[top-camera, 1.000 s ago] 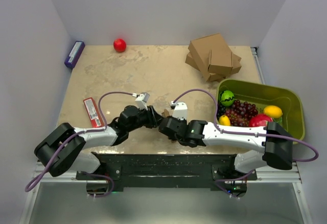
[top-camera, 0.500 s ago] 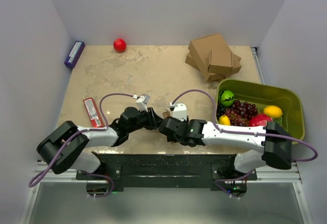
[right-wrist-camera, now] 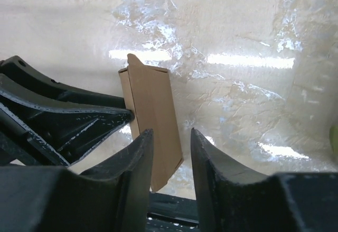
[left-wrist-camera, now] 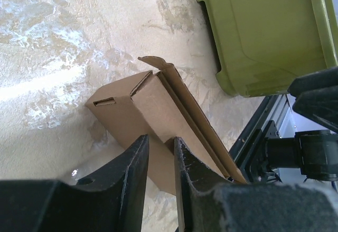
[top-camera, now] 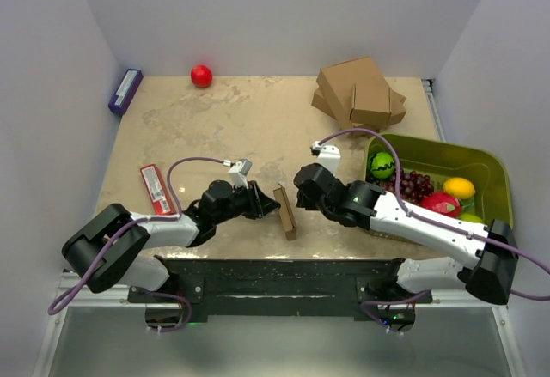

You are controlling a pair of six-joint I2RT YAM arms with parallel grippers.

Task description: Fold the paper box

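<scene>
Marbled beige table (top-camera: 215, 128): my right claw (top-camera: 301, 195) has backed off, slightly spread and empty. My left claw (top-camera: 271, 208) alone pinches the flat brown cardboard paper box (top-camera: 286, 212), upright at its tips. Folding seems nearly finished.

Open table (top-camera: 215, 128) fills the frame's middle. Lower centre, the paper box (top-camera: 286, 212) stands between left hand (top-camera: 268, 208) and right hand (top-camera: 302, 195); a green bin (top-camera: 430, 143) walls the right.

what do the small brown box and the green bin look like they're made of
The paper box looks like thin matte brown cardboard: sharp creases, a cut slot, layered edges. The green bin is probably moulded plastic: smooth, slightly glossy, rounded corners.
</scene>
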